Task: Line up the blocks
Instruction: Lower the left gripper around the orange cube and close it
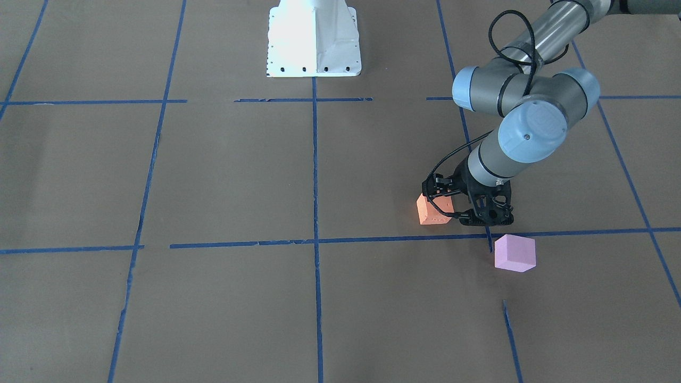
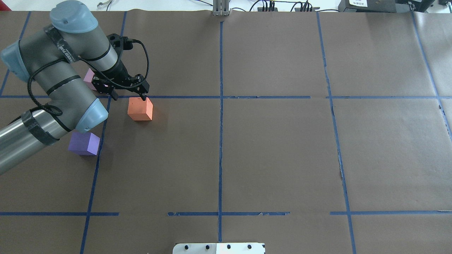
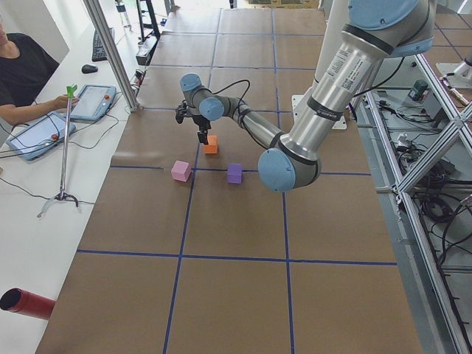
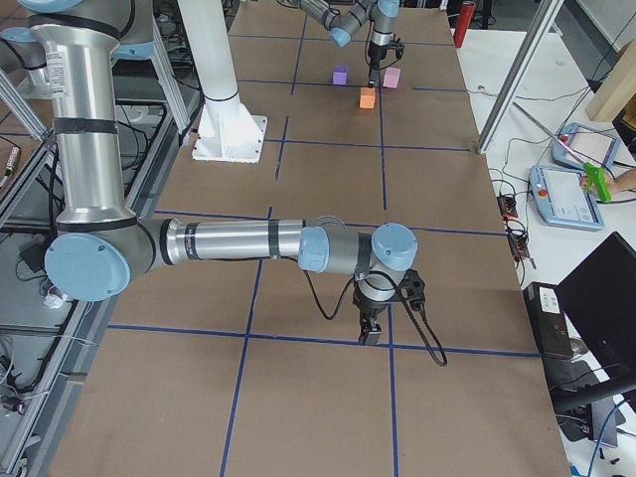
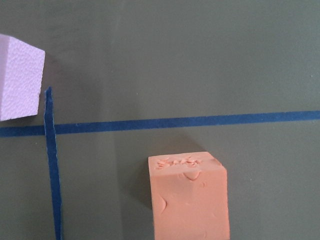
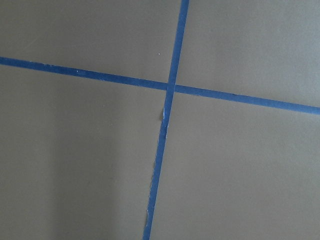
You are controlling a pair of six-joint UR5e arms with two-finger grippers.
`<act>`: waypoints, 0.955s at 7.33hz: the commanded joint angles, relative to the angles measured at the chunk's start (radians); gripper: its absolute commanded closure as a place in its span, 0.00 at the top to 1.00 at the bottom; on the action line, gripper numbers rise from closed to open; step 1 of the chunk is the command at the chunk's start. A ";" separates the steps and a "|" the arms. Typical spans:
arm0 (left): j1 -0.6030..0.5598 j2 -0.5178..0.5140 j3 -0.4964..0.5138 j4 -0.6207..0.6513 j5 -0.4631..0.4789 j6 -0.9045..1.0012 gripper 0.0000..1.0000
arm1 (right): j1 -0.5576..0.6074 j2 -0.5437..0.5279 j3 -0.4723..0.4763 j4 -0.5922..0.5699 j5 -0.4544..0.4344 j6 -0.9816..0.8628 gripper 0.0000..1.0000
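Note:
The orange block [image 2: 140,109] lies on the brown table by a blue tape crossing. It also shows in the front view [image 1: 433,211] and in the left wrist view [image 5: 190,197]. My left gripper [image 2: 129,96] is open and low over the table, just beyond the orange block, with one fingertip [image 2: 144,96] at the block's far top edge. The pink-lilac block [image 1: 514,253] lies just past the gripper. The violet-blue block [image 2: 84,144] lies near my left forearm. My right gripper [image 4: 372,328] hangs over bare table far from the blocks; I cannot tell whether it is open or shut.
The white robot base [image 1: 314,40] stands at the table's middle on the robot's side. Blue tape lines [image 6: 170,90] form a grid on the table. An operator with tablets [image 3: 33,81] sits beside the table, with a stand [image 3: 65,147] near its edge.

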 commanded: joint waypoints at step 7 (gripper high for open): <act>0.049 -0.028 0.064 -0.028 0.048 -0.048 1.00 | 0.000 0.000 0.000 0.000 0.000 0.000 1.00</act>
